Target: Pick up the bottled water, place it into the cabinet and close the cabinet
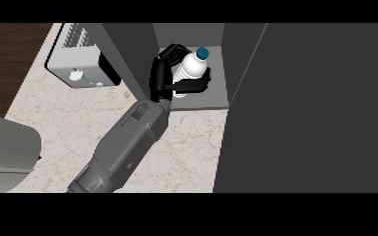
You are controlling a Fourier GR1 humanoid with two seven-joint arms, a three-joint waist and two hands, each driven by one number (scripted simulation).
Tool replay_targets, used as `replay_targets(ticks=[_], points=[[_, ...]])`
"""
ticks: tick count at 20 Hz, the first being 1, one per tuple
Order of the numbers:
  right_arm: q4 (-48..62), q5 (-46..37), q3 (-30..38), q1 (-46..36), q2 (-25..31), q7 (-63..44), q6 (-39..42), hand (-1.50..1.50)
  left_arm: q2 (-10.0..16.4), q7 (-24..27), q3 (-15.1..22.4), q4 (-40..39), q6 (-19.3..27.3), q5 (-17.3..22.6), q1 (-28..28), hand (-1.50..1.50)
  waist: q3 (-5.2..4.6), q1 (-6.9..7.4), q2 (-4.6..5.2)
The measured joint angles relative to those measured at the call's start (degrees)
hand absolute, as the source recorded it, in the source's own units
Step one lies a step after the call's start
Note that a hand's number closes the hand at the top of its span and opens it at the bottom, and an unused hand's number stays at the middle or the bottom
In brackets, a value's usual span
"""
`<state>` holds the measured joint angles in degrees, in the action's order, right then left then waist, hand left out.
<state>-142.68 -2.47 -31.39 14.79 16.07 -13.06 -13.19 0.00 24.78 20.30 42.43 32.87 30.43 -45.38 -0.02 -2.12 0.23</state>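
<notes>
The bottled water (193, 66), white with a blue cap, stands tilted inside the open cabinet (210, 97), over its grey floor. My left hand (159, 75) is shut on it from the left side. The fingers curl round the bottle's far side and the thumb wraps across its lower part. My grey forearm runs up from the lower left and enters the cabinet's opening. The cabinet door (303, 110) stands open as a wide dark panel filling the right of the view. My right hand shows nowhere.
A white appliance (74, 60) with a slotted top sits on the marble counter (66, 125), left of the cabinet's dark side wall (133, 50). A pale grey rounded object (16, 147) lies at the left edge.
</notes>
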Motion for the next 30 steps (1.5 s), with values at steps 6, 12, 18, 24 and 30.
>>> replay_targets(ticks=[6, 12, 18, 24, 30], points=[[0.0, 0.7, 1.4, 1.5, 0.9, 2.1, 0.9, -1.50, 0.0, 3.7, -1.9, -10.6, 1.6, 1.1, -5.2, 1.50, 0.00, -0.51, 0.20], [0.2, 1.3, 2.5, 1.7, 1.6, 3.1, 2.4, -1.50, 0.0, 7.8, -4.4, -20.4, 3.4, 0.5, -10.4, 1.50, -0.01, -1.08, 0.50], [0.3, 1.9, 3.8, 2.2, 1.8, 4.5, 3.5, -1.50, 0.4, 11.2, -5.7, -27.6, 3.7, 0.0, -13.6, -1.50, -0.01, -1.56, 0.78], [0.6, 2.3, 3.4, 2.0, 1.4, 5.1, 4.3, -1.50, 0.2, 10.7, -5.7, -31.9, 4.7, -0.8, -17.3, -1.50, -0.02, -2.03, 0.96], [0.5, 2.5, 3.4, 2.3, 1.1, 5.6, 4.6, -1.50, 0.1, 12.9, -7.5, -33.7, 2.8, -0.1, -17.8, -1.50, -0.04, -2.36, 1.09]])
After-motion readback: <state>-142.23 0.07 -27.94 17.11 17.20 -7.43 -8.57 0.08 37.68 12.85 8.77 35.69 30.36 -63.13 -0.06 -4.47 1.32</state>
